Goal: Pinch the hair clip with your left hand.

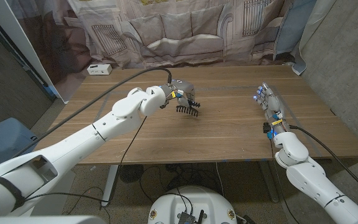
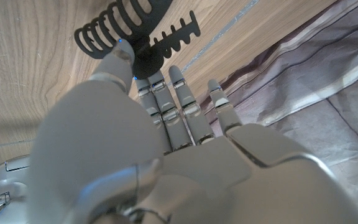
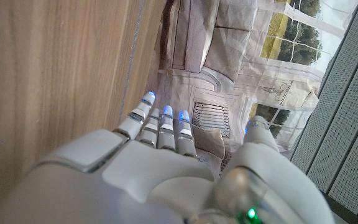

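Note:
A black toothed hair clip (image 1: 188, 109) hangs just above the middle of the wooden table (image 1: 229, 134), its teeth pointing down. My left hand (image 1: 178, 94) pinches its top between thumb and fingers. In the left wrist view the hair clip (image 2: 135, 34) sits at the fingertips (image 2: 122, 55) of my left hand (image 2: 166, 143), its curved jaws spread apart. My right hand (image 1: 266, 99) hovers well above the table's right side, fingers straight and together, holding nothing. The right wrist view shows that right hand (image 3: 166, 168) beside bare wood.
A small white box (image 1: 99, 69) lies at the table's far left corner. A printed curtain (image 1: 191, 28) hangs behind the far edge. A black cable (image 1: 114, 93) runs along my left arm. A grey wall panel stands to the right.

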`<state>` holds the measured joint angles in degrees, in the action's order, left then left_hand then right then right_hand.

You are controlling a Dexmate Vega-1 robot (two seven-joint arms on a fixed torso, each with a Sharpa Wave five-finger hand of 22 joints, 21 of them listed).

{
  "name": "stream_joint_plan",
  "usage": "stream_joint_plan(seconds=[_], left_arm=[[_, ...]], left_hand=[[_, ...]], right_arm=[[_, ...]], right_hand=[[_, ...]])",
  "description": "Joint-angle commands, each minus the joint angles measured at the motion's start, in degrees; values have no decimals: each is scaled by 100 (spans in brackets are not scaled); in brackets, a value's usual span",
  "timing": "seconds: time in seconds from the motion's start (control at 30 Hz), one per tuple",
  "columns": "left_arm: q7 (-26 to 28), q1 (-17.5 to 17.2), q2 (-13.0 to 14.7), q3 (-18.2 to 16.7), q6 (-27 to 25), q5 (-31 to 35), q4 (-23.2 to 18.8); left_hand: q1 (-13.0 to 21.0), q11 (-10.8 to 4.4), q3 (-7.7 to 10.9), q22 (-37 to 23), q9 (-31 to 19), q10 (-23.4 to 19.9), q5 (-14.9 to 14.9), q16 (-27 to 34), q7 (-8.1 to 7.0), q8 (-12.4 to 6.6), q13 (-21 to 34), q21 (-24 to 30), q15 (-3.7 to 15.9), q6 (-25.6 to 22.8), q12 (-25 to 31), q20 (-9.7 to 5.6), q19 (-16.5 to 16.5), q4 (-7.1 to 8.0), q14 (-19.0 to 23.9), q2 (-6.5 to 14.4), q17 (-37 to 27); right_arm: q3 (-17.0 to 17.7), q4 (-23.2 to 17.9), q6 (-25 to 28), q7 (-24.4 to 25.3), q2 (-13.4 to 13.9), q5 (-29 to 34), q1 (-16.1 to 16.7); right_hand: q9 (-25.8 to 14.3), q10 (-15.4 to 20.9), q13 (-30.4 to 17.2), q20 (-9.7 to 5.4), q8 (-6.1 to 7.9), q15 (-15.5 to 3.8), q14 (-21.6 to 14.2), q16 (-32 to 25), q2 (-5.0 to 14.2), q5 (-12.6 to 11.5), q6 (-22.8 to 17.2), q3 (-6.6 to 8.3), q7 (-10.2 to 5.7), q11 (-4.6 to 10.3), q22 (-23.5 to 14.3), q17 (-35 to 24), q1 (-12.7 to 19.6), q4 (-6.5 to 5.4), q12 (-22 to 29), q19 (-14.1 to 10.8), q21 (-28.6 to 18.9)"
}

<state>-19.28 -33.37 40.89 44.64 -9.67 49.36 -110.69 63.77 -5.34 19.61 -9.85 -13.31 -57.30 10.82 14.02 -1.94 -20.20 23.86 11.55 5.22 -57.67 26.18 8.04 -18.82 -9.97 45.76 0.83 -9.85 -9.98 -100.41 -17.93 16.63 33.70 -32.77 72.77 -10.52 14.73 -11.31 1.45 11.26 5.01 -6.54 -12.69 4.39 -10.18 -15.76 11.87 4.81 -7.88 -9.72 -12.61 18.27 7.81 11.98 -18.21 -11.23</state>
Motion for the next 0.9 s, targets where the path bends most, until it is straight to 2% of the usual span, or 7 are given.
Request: stream_joint_plan(seconds=[0.03,0.1,0.2,0.43,0.57,0.9], left_arm=[[132,6,30,70,110,310,-16],[96,20,31,76,138,336,-11],[73,28,27,78,184,354,4],[24,33,-1,76,240,387,25],[37,-1,-34,44,216,344,29],[8,-56,-117,-44,59,69,72]], left_hand=[[464,-535,12,-6,41,-938,-26,-40,-16,-89,205,-31,603,-740,71,-483,-7,-11,102,298,-9],[483,-531,14,-5,54,-970,-32,-50,0,-102,210,-28,614,-796,63,-636,-22,-7,131,282,-7],[503,-514,14,-4,68,-1013,-36,-37,11,-97,163,-14,634,-811,26,-771,-65,-1,199,277,-14],[515,-479,18,-1,84,-1050,-40,-54,37,-94,120,1,630,-838,-13,-877,-122,6,241,257,-7],[516,-479,22,0,90,-1031,-41,-62,46,-88,126,-1,621,-837,-28,-869,-125,12,255,258,-3],[498,-474,41,0,109,-924,-49,-140,17,-35,171,-3,579,-758,-112,-560,-160,50,256,255,12]], right_arm=[[-19,20,-15,30,-22,6,-15],[-19,20,-19,35,-23,11,-14],[-17,12,-11,47,-23,9,-8],[-6,-1,-14,55,-14,10,12],[4,-13,-12,52,-4,4,22],[39,-60,16,57,30,-5,49]], right_hand=[[-16,49,-18,38,-5,3,-43,9,6,1,-50,-5,17,13,-23,-11,50,-7,-5,-14,8],[-16,53,-18,35,-5,8,-44,9,5,2,-50,-6,17,8,-23,-11,50,-7,-4,-14,8],[-16,54,-18,36,-5,7,-44,10,5,2,-52,-7,17,3,-23,-11,49,-7,-5,-14,8],[-16,66,-18,38,-1,-1,-49,9,5,2,-64,-9,18,5,-24,-12,46,-9,-1,-13,7],[-16,72,-18,38,1,1,-49,9,5,2,-70,-10,15,1,-24,-12,45,-9,0,-12,7],[-16,87,-19,40,0,4,-61,6,6,1,-74,-11,21,-1,-24,-12,46,-9,4,-12,6]])
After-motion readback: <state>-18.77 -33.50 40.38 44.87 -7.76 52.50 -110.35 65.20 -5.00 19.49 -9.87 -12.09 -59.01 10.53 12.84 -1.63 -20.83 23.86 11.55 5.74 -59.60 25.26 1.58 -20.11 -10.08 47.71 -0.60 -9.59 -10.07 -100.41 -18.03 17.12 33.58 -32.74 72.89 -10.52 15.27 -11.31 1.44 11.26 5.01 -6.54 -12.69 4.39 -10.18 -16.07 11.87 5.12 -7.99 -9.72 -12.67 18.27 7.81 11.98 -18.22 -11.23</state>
